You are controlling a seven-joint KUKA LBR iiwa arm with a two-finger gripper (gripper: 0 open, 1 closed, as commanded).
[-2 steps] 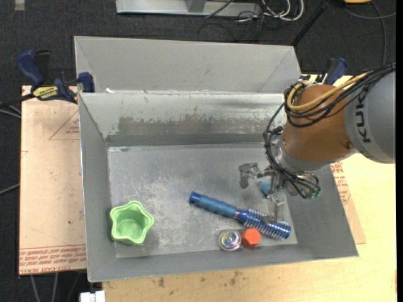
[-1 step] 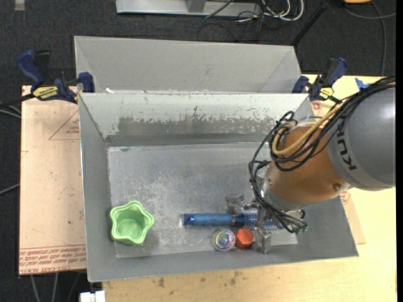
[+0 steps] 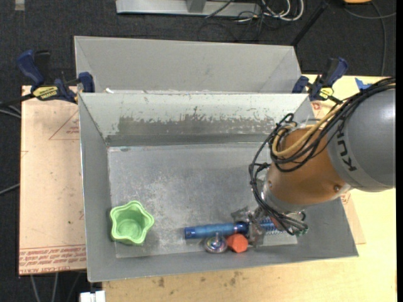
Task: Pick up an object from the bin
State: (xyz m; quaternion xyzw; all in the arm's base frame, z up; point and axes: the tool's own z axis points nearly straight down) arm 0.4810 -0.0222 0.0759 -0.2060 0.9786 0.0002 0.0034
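Blue rod (image 3: 208,231), lying flat along the front wall of the bin (image 3: 189,181), looks like the thing in hand, since its right end runs up to the claw.

Far left, a green star-shaped cup (image 3: 131,223) stands upright near the front left corner. It is well apart from everything else and needs no care. Next comes the rod, with its length running left to right. Just in front of its left half sits a small silvery round piece (image 3: 215,244), touching it or nearly so. Right of that lies a small orange lump (image 3: 237,243), close under the claw (image 3: 261,226). The claw is low over the bin floor near the front right, under the arm's orange cover (image 3: 302,168). Whether it is apart, together or clamped on something I cannot tell, as the wrist hides it.

To do this step well, I judge the claw should close across the rod's narrow width, not along its length. It should also grip a little left of the rod's tip, so the orange lump and the silvery piece are not pinched in with it. The front wall is near, so a straight lift is safer than a drag. A round rod may roll or slip, so it should be checked for a firm hold before it is raised.
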